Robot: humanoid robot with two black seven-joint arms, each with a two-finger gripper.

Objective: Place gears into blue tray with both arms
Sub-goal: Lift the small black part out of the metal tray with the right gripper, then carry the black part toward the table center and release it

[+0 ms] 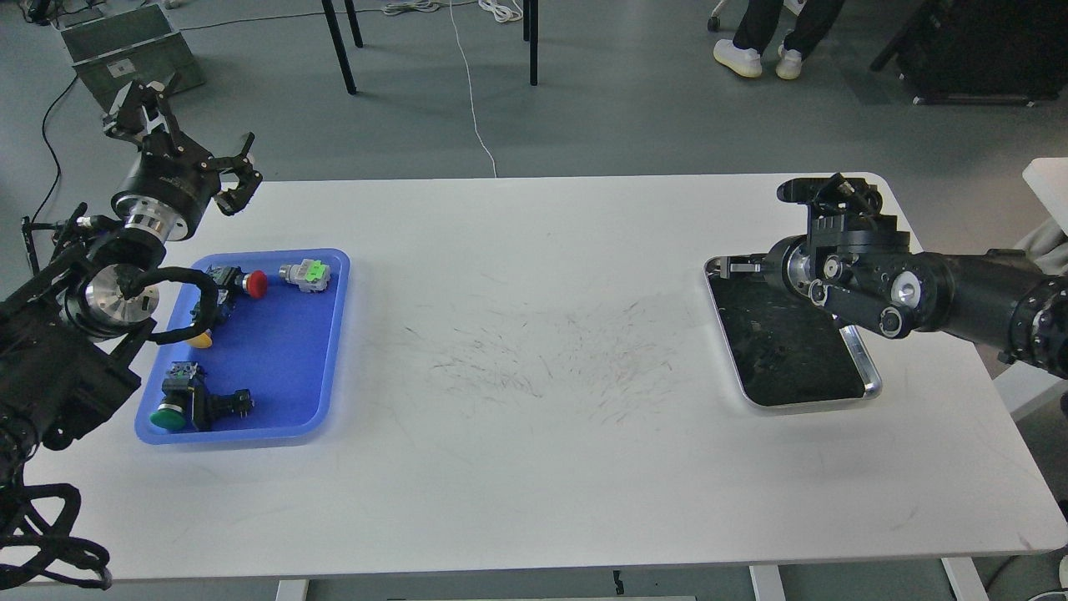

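Blue tray lies long axis front-to-back; left hand spread apart, right hand unclear.

Before us stands the table. On its left part lies the blue tray; on its right part, well apart from it, lies the steel tray. In the blue tray we find four push-button switches: one at the far right corner, one to its left, one nearer along the left side, and one at the near left corner. Our left gripper hangs beyond the table's far left corner. Our right gripper reaches over the far left corner of the steel tray. Beyond the table, on the floor, a box sits far left.
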